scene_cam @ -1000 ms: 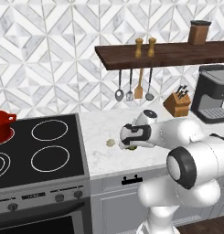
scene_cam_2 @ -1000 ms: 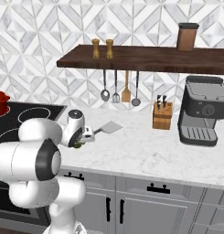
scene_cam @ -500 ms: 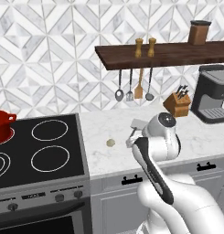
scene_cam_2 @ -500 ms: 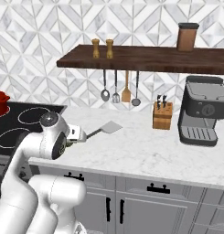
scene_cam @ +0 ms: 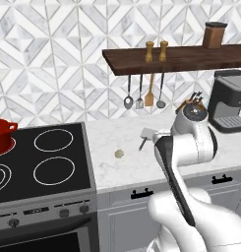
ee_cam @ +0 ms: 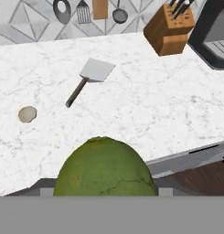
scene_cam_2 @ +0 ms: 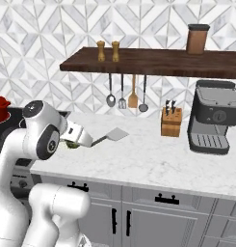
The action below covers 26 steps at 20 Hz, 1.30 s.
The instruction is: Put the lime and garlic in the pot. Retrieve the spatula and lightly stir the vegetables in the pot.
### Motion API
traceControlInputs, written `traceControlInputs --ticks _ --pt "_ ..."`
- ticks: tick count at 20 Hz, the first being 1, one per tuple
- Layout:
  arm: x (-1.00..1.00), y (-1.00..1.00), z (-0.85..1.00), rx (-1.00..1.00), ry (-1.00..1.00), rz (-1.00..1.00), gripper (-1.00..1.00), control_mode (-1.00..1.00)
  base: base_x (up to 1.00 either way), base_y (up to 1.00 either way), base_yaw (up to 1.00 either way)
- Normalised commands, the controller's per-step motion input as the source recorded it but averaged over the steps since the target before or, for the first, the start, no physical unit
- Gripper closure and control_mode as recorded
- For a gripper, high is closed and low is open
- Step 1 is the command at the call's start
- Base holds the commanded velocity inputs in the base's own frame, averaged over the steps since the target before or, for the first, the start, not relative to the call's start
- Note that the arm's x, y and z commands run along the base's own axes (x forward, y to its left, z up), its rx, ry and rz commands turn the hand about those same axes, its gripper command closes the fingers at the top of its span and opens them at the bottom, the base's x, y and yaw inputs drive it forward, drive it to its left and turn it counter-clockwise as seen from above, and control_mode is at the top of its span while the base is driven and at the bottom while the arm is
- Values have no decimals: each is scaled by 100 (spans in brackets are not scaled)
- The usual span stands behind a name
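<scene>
We find no text, label, brand, number or sign that we can read on anything in these three views of the kitchen.

Lime point(ee_cam: 105, 167) hides the claw's tips; pot point(scene_cam: 2, 136) cut off

lime point(ee_cam: 104, 167) mottled green | garlic point(ee_cam: 27, 114) pale beige | spatula point(ee_cam: 91, 75) grey-white blade, dark handle | pot point(scene_cam: 2, 136) glossy red | counter point(ee_cam: 145, 105) white marble, grey veins | knife block point(ee_cam: 170, 28) brown wood

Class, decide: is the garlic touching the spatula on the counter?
Apart. The hand view shows bare marble between the garlic and the spatula's handle end.
</scene>
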Motion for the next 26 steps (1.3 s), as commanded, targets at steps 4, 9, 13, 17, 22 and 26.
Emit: traceControlInputs --ticks 4,9,13,17,22,26 --pt "-47 -40 100 4 7 -10 100 -100 0 0 0" --pt "-5 -2 88 5 10 4 100 -100 0 0 0" --pt "0 0 11 0 3 7 100 -100 0 0 0" --pt "0 0 0 0 0 0 100 -100 0 0 0" --pt "0 0 0 0 0 0 100 -100 0 0 0" --pt "0 0 0 0 0 0 100 100 0 10 0"
